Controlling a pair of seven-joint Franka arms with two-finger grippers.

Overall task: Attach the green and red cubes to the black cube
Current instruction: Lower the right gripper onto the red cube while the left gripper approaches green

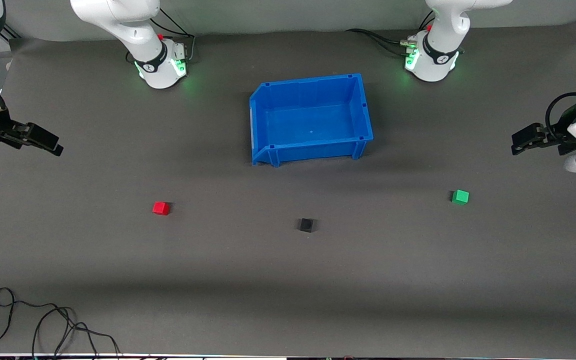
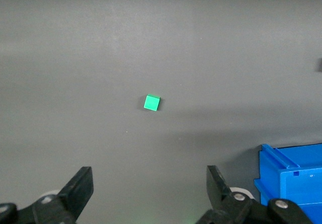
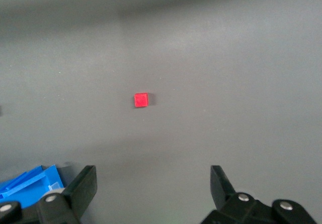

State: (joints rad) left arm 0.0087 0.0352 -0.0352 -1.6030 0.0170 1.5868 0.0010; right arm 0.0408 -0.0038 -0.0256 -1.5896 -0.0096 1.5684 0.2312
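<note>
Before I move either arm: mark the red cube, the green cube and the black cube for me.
red cube [image 1: 161,208], front view, on its top face.
green cube [image 1: 460,196], front view, middle of the cube.
black cube [image 1: 306,225], front view, on its top face.

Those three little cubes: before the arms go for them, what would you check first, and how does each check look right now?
1. Red cube free on the table, nothing touching it: ok.
2. Green cube free, toward the left arm's end: ok.
3. Black cube lying apart between them, nearer the front camera than the blue bin: ok.
4. Left gripper open, green cube in its wrist view: ok.
5. Right gripper open, red cube in its wrist view: ok.
6. Cubes attached: not ok, all three apart.
</note>
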